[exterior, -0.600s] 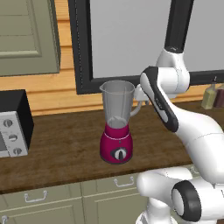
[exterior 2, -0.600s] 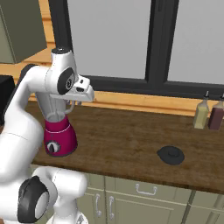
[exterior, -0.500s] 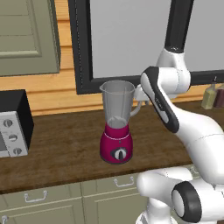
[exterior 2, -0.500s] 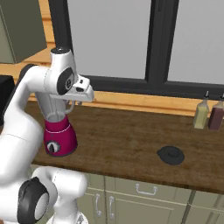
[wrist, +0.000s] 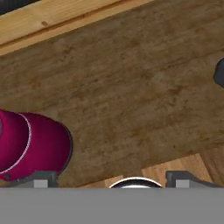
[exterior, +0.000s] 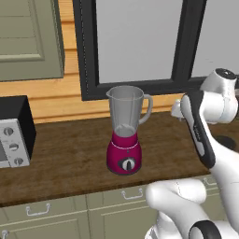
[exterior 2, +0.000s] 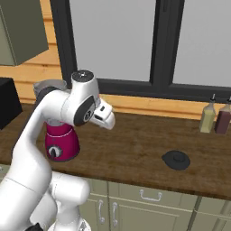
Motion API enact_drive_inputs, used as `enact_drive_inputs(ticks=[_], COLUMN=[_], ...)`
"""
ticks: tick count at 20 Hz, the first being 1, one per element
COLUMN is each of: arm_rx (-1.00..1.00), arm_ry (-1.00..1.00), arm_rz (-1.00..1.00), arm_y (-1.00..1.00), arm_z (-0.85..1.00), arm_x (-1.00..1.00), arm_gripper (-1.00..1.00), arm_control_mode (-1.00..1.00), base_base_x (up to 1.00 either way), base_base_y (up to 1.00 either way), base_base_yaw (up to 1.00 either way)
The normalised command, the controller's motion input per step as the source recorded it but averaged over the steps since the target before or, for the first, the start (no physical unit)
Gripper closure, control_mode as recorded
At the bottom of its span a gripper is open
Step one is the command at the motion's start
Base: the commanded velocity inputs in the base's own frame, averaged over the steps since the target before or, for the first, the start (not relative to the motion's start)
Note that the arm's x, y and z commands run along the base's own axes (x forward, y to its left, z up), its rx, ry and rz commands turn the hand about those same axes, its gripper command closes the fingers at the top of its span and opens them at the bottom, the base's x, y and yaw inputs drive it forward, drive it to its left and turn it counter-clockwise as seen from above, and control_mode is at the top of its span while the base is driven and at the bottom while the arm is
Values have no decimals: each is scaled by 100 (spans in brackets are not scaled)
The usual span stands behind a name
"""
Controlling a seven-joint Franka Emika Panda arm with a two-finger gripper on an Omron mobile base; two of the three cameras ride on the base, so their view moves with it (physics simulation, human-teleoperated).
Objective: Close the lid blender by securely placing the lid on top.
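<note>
Lid, one black disc, is lying flat on the wooden counter, well apart from the single magenta blender, whose open jar is standing upright. The gripper is hovering over bare counter between them, fingers spread, holding nothing. Two bottles are standing by the window.

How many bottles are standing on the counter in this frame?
2. A pale yellowish bottle and a dark reddish bottle stand upright side by side at the counter's back right, below the window, beyond the lid. The arm could hide others.
</note>
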Motion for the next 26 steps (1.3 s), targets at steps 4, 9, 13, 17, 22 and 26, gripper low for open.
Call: enact_drive_inputs(ticks=[4,9,13,17,22,26], arm_rx=[21,20,17,14,7,0], arm_ry=[18,26,18,10,10,5], arm_rz=[-40,-35,-11,-3,-4,0], arm_y=[-100,-100,-100,-100,-100,-78], arm_z=[-33,-21,-40,-34,-25,-7], arm_x=[-10,0,1,0,1,15], arm_gripper=[-100,-100,-100,-100,-100,-100], arm_control_mode=[-100,-100,-100,-100,-100,-100], base_base_x=[0,0,0,0,0,0], base_base_y=[0,0,0,0,0,0], base_base_yaw=[0,0,0,0,0,0])
